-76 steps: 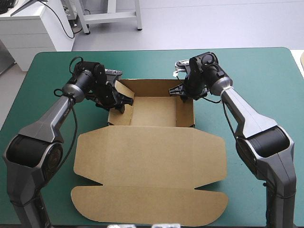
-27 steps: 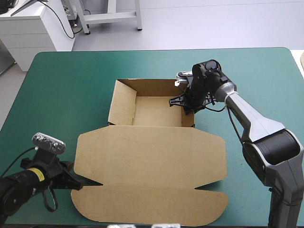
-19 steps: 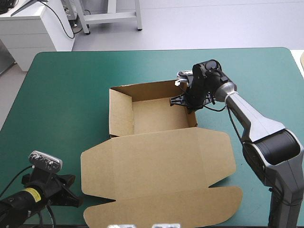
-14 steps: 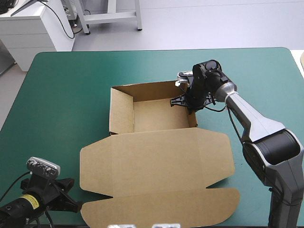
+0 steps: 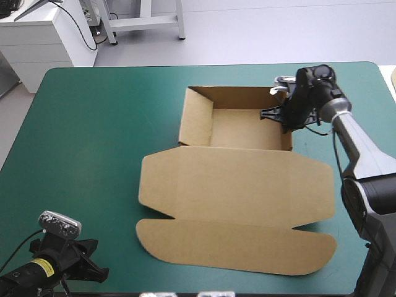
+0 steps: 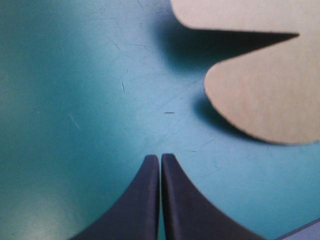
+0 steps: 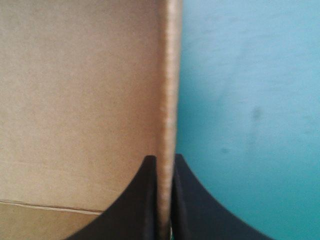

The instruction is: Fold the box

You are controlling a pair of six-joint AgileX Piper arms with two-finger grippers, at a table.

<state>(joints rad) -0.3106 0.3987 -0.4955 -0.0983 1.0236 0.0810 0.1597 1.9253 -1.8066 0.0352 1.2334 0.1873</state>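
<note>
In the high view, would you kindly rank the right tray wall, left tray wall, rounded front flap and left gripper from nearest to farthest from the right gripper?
1. right tray wall: held by the right gripper.
2. left tray wall: on the opposite side.
3. rounded front flap: on the near side.
4. left gripper: near left corner of the table.

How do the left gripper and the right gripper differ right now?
The right gripper is shut on the box, pinching its right wall; the left gripper is shut on nothing. The right gripper sits toward the far right of the table; the left gripper is by its near left corner, apart from the box. Both have their black fingers together.
</note>
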